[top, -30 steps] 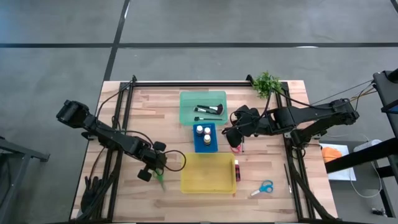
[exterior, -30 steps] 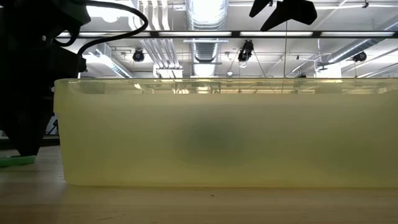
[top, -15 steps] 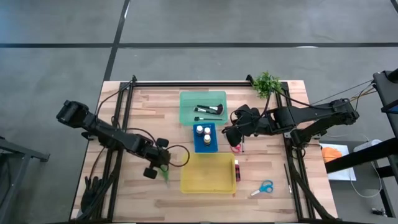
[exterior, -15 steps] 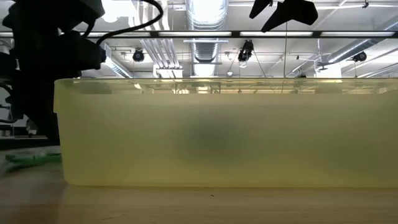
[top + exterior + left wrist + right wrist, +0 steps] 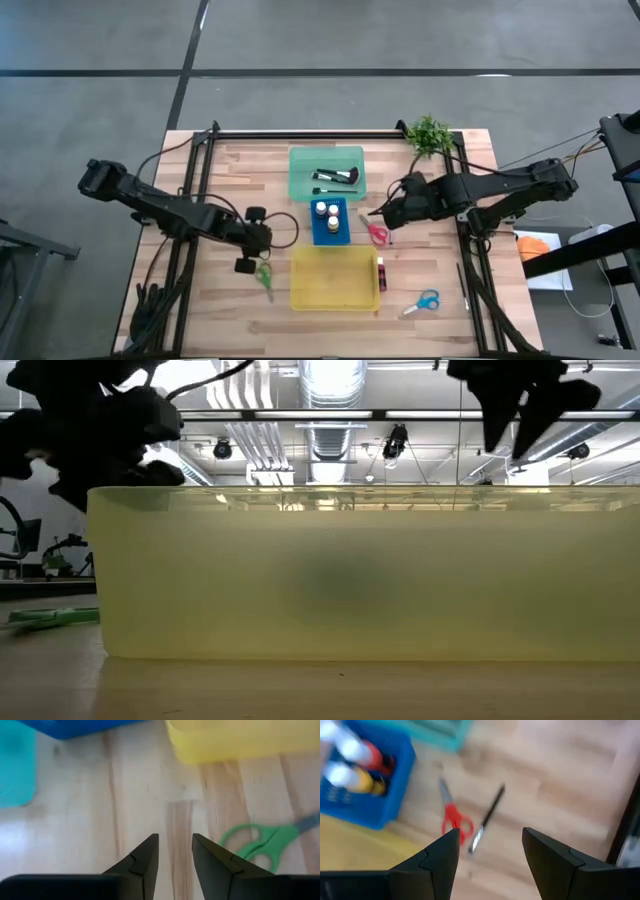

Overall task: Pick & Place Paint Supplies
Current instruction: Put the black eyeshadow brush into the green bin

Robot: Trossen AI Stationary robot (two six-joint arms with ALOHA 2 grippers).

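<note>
The green scissors (image 5: 263, 276) now lie flat on the worktop (image 5: 220, 180) just beside the yellow tray's (image 5: 335, 300) left wall — a second ago they sat under the left hand (image 5: 252, 240), which has since lifted off and moved toward the back of the table. Its fingers stand a little apart with nothing between them; in the left wrist view only bare wood shows in the gap, and the green scissors (image 5: 265, 842) rest off to one side, untouched. So the scissors have been let go outside the tray, not in it, and by the look of it that placement still has to be made good or redone. The right hand (image 5: 392, 212) has also shifted: it has pulled back toward its own side from over the red scissors (image 5: 377, 232), which lie near the blue tray (image 5: 329, 235) with a thin black brush (image 5: 487, 817) close beside them. Its fingers are spread and empty. Three brushes already sit in the green tray (image 5: 327, 190) and white-capped bottles in the blue tray, while a small paint bottle (image 5: 381, 272) and the blue scissors (image 5: 424, 301) wait on the wood — a good share of the sorting appears to remain.
</note>
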